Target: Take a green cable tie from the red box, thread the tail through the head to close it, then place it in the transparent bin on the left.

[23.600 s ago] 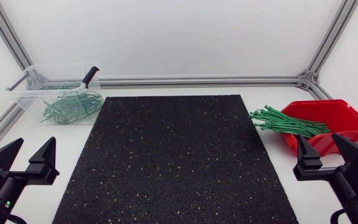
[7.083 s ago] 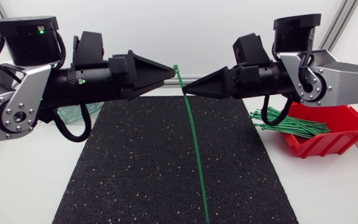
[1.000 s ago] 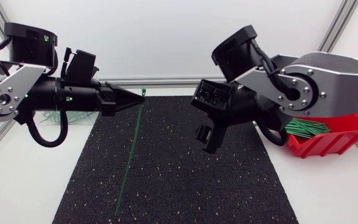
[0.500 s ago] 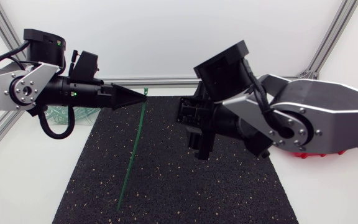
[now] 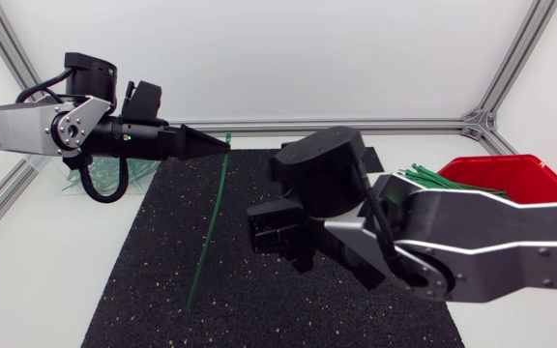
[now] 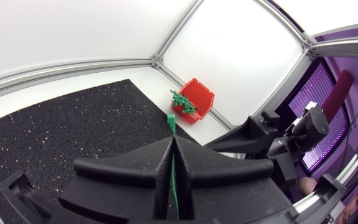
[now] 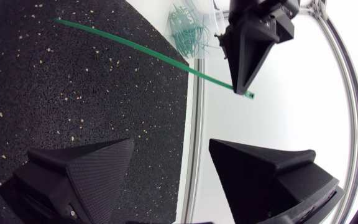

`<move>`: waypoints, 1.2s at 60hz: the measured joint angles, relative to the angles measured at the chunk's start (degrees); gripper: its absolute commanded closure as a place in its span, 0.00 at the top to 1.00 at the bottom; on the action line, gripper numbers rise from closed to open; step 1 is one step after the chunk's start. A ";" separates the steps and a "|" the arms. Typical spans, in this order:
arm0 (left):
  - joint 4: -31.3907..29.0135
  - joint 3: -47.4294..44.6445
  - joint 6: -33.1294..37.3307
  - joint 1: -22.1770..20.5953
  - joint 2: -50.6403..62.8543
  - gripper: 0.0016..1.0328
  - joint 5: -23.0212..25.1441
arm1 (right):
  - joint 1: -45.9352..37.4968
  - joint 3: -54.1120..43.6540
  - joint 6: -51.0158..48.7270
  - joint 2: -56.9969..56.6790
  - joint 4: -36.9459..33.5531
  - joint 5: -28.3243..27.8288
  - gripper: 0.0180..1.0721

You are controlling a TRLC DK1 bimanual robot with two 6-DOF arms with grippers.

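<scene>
**Head view, near to far.** The right arm [image 5: 472, 251] has swung lower and farther across the black mat [image 5: 259, 314] than half a second earlier. It now fills the near right of the table [image 5: 46, 280] and uncovers the red box [image 5: 540, 180], which it hid then. The right gripper [image 7: 171, 149] is empty, its two fingers spread wide. Only the right wrist view shows this, since from above the fingers are lost against the arm's black wrist.

Beyond it the cable tie [image 5: 211, 227] hangs over the mat in much the same place as before, head uppermost. Whether its tail touches the mat cannot be told. The left gripper [image 5: 222, 143] is closed upon the tie just below the head, and the left arm [image 5: 27, 126] has shifted a little toward the middle.

The left wrist view shows the green strap pinched between the two fingers, with the head standing clear ahead of their tips. The right wrist view shows the tie's whole length.

Farthest off are two containers:
- The transparent bin [image 7: 209, 25] holds looped green ties [image 7: 188, 31]. It is largely hidden behind the left arm from above but plain in the right wrist view.
- The red box has a bundle of straight ties [image 5: 443, 188] spilling over its rim.
</scene>
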 measured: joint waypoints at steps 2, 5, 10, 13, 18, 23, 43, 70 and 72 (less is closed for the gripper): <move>0.00 0.59 -0.42 0.00 0.59 0.03 0.04 | 0.48 -0.81 -1.77 0.26 1.77 -0.02 0.84; 0.00 1.38 -0.63 0.00 1.33 0.03 0.48 | 1.09 -1.88 -4.15 0.74 4.24 -0.09 0.84; 0.28 2.67 -0.92 0.00 2.82 0.03 1.40 | 1.86 -3.69 -8.20 1.90 8.74 -0.28 0.84; 0.39 2.95 -1.11 0.00 3.50 0.03 1.49 | 2.21 -4.42 -10.27 2.86 10.67 -0.50 0.84; 0.39 2.99 -1.51 0.00 4.48 0.03 1.51 | 2.49 -5.14 -13.53 4.79 12.74 -1.42 0.84; 0.39 2.99 -1.73 0.00 5.18 0.03 1.51 | 2.54 -5.44 -16.33 6.43 14.60 -2.45 0.84; 0.39 4.76 -1.90 0.00 7.63 0.03 2.62 | 2.54 -7.82 -28.68 10.16 26.01 -10.67 0.84; 0.39 5.42 -1.90 0.00 8.83 0.03 4.09 | 1.03 -11.43 -43.39 17.11 37.35 -21.11 0.84; 0.39 5.42 -1.90 0.00 8.81 0.03 4.26 | 1.01 -11.45 -44.15 17.81 38.23 -21.49 0.84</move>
